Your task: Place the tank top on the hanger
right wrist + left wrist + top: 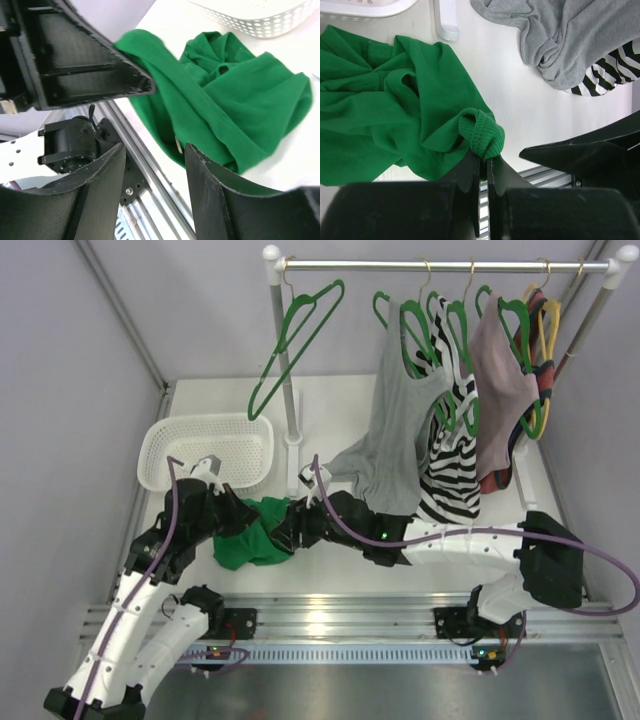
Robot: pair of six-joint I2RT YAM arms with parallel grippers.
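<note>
The bright green tank top (258,538) lies crumpled on the white table near its front edge. My left gripper (484,156) is shut on a ribbed hem fold of the tank top (395,110) and lifts that fold well above the table. My right gripper (152,162) hovers just right of it, jaws apart, over the table's front edge. The tank top's (235,100) lower hem touches the inner side of one of its fingers (202,172), with nothing pinched. An empty green hanger (297,338) with a gold hook hangs tilted at the rail's left end.
A white perforated basket (210,448) sits behind the left arm. On the rail (440,264) hang a grey tank top (400,435), a striped top (452,475), a pinkish garment (500,380) and more hangers. The rack's post (288,390) stands beside the basket.
</note>
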